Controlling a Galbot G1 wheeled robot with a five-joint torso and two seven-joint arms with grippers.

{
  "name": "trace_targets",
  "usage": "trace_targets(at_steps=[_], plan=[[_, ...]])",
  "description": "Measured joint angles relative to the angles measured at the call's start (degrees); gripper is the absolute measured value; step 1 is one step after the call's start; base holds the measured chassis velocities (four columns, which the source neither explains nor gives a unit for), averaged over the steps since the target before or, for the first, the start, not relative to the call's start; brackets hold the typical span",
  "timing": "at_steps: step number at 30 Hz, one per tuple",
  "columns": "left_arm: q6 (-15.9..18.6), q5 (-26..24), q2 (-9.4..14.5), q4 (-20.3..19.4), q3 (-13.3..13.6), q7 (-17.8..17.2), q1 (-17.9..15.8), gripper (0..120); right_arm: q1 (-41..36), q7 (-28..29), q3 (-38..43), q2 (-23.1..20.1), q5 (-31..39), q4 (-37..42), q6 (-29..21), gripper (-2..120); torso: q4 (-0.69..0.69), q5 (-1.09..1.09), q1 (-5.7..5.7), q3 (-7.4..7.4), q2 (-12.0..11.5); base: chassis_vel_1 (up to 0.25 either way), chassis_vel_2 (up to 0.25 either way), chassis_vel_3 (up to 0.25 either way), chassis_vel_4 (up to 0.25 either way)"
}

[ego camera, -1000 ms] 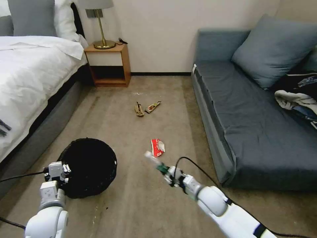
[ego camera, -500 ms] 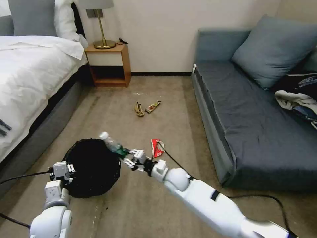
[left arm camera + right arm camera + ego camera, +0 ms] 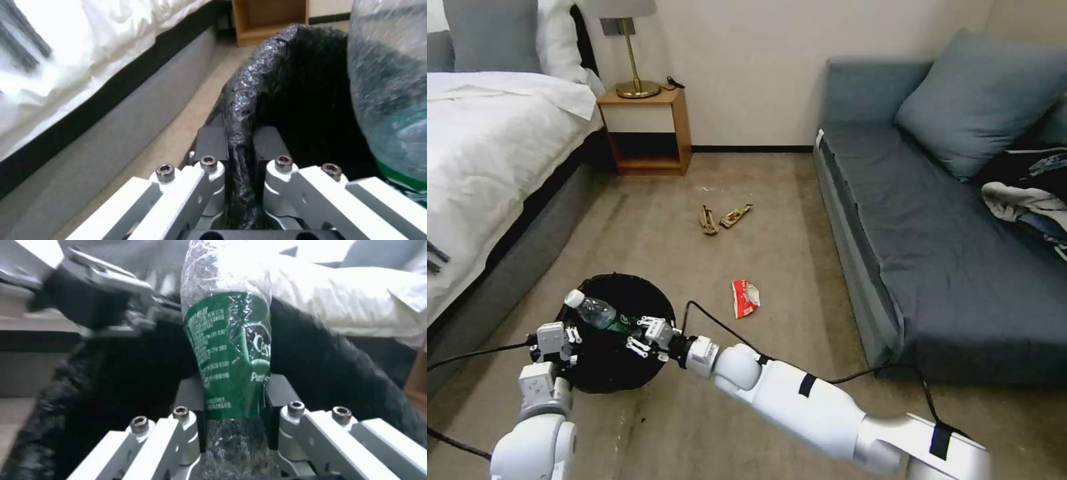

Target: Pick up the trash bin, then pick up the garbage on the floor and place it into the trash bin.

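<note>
Trash bin, black mesh with black liner, sits low at the near left of the head view, over the beige carpet floor, close to the grey bed base. Left gripper is at the bin's left rim. Right gripper reaches across from the right and hangs over the bin's mouth, clamped on a clear plastic bottle with green label, white cap pointing up and left. On the floor beyond: a crumpled red-and-white wrapper just right of the bin, and farther off a brown banana peel beside a gold-brown snack wrapper. Nightstand stands against the wall, sofa on the right. Left wrist view: the left gripper's two dark pads are pressed together on the liner-wrapped rim of the bin; the bottle looms close alongside. Right wrist view: both pads squeeze the bottle at its green label, black liner right behind it, and the left gripper beyond at the rim.
</note>
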Motion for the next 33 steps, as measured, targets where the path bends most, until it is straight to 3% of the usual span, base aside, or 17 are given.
trace_targets(at_steps=[8, 13, 15, 20, 27, 32, 33], plan=[[0.0, 0.0, 0.0, -1.0, -0.2, 0.1, 0.4, 7, -1.2, 0.8, 0.7, -2.5, 2.0, 4.2, -4.4, 57, -0.01, 0.0, 0.0, 0.0, 0.0, 0.0, 0.0, 0.0, 0.0], [0.0, 0.0, -0.2, -1.3, -0.2, 0.1, 0.5, 7, -1.5, 0.8, 1.0, -2.9, 2.4, 5.5, -5.1, 70, -0.02, 0.0, 0.0, 0.0, 0.0, 0.0, 0.0, 0.0, 0.0], [0.0, -0.1, -0.4, -1.6, -0.2, 0.1, 0.7, 7, -1.6, 0.6, 1.0, -3.0, 2.4, 6.1, -5.5, 82, -0.01, 0.0, 0.0, 0.0, 0.0, 0.0, 0.0, 0.0, 0.0], [0.0, -0.3, -0.5, -2.1, -0.6, 0.1, 1.2, 7, -1.9, 0.3, 1.6, -3.1, 2.2, 7.4, -5.7, 98, -0.01, 0.0, 0.0, 0.0, 0.0, 0.0, 0.0, 0.0, 0.0], [0.0, -0.8, 0.1, -2.1, -1.2, 0.1, 1.3, 7, -2.9, 3.6, 7.7, -6.0, -1.8, 13.1, -6.7, 100, 0.01, 0.01, 0.0, 0.0, 0.0, 0.0, 0.0, 0.0, 0.0], [0.0, -1.0, 1.0, -0.8, -1.2, 0.1, 1.0, 7, -8.8, 12.7, 17.5, -15.2, -5.6, 25.2, -11.8, 100, -0.02, 0.02, 0.0, 0.0, 0.0, 0.0, 0.0, 0.0, 0.0], [0.0, -1.0, 1.0, -0.8, -1.2, 0.1, 1.0, 7, -8.8, 12.7, 17.5, -15.2, -5.6, 25.2, -11.8, 100, -0.02, 0.02, 0.0, 0.0, 0.0, 0.0, 0.0, 0.0, 0.0]])
